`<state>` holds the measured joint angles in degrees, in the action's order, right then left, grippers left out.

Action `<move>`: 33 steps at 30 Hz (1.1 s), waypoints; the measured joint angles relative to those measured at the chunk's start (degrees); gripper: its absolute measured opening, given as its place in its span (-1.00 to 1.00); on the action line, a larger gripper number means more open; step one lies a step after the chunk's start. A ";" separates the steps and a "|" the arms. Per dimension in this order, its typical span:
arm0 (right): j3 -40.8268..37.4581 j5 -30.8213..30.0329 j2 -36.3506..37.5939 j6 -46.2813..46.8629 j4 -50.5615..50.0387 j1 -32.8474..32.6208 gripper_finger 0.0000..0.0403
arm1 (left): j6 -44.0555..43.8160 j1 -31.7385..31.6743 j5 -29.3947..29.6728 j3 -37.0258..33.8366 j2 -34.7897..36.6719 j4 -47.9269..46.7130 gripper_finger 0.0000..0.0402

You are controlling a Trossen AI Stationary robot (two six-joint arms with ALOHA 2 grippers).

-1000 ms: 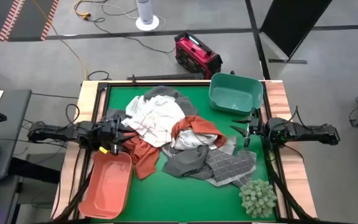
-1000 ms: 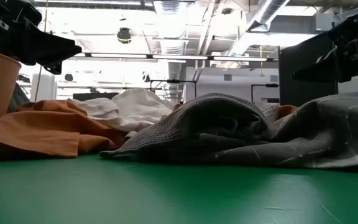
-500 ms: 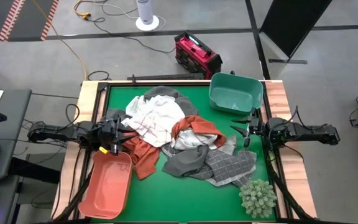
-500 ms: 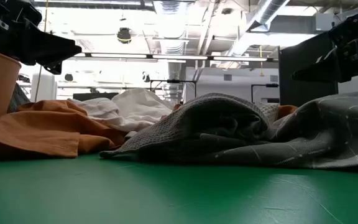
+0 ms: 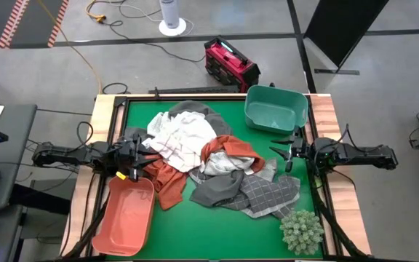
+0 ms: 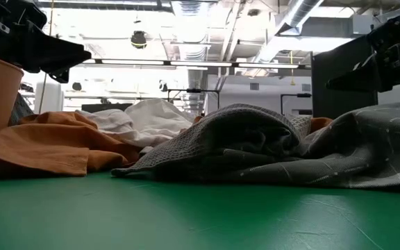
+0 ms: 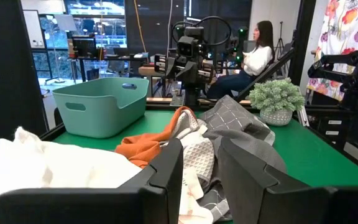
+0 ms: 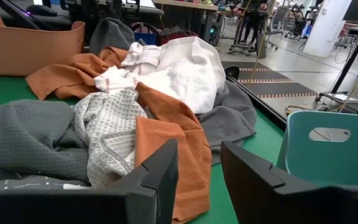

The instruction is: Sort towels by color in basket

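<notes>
While your two arms are waiting at the table's side edges, the towels (image 5: pixel 209 164) are lying heaped together in the middle of the green table (image 5: pixel 195 233), none of them in a basket yet. You are looking down on a white towel (image 5: pixel 184 138) topping the pile toward the far-left side, with a rust-orange towel (image 5: pixel 167 182) spilling out beneath it toward the orange basket (image 5: pixel 124 217). A second rust-orange fold (image 5: pixel 228 151) is wrapping around a white checked towel (image 5: pixel 220 166) at the centre. A plain grey towel (image 5: pixel 217 191) is lying just in front of that, and a grey checked towel (image 5: pixel 271 195) is spreading out toward the spiky green plant ball (image 5: pixel 302 231) at the near-right corner.

Your left gripper (image 5: pixel 145 161) is hovering at the left edge of the heap, just beyond the far end of the orange basket, and its fingers (image 7: pixel 166 174) are standing a little apart with nothing between them. Your right gripper (image 5: pixel 282 154) is hanging off the right side of the pile, just in front of the teal basket (image 5: pixel 275 109), its fingers (image 8: pixel 160 171) also parted and gripping nothing. The teal basket is sitting at the far-right corner, holding no towel. In your left wrist view a person (image 7: pixel 253 62) is sitting in the room beyond the table.
</notes>
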<state>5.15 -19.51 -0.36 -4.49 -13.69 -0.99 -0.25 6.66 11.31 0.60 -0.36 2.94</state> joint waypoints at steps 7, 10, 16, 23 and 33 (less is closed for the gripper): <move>0.02 0.00 -0.02 0.00 -0.02 0.02 -0.23 | 0.02 0.02 -0.02 0.00 0.00 0.00 -0.54; 0.01 0.00 -0.01 -0.01 -0.02 0.00 -0.23 | 0.01 0.02 0.00 0.00 -0.02 0.00 -0.54; 0.00 0.00 0.00 0.00 -0.02 0.02 -0.23 | 0.02 0.00 0.00 0.00 0.00 0.00 -0.54; 0.00 0.00 -0.02 -0.08 -0.02 0.00 -0.23 | 0.02 0.01 -0.01 0.00 -0.01 0.00 -0.54; -0.38 0.00 -0.04 8.33 7.45 -0.32 -0.23 | -4.71 0.01 0.22 0.00 -0.02 7.38 -0.54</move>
<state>4.77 -19.50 -0.40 3.84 -6.25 -1.31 -4.96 6.67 11.53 0.60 -0.38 10.32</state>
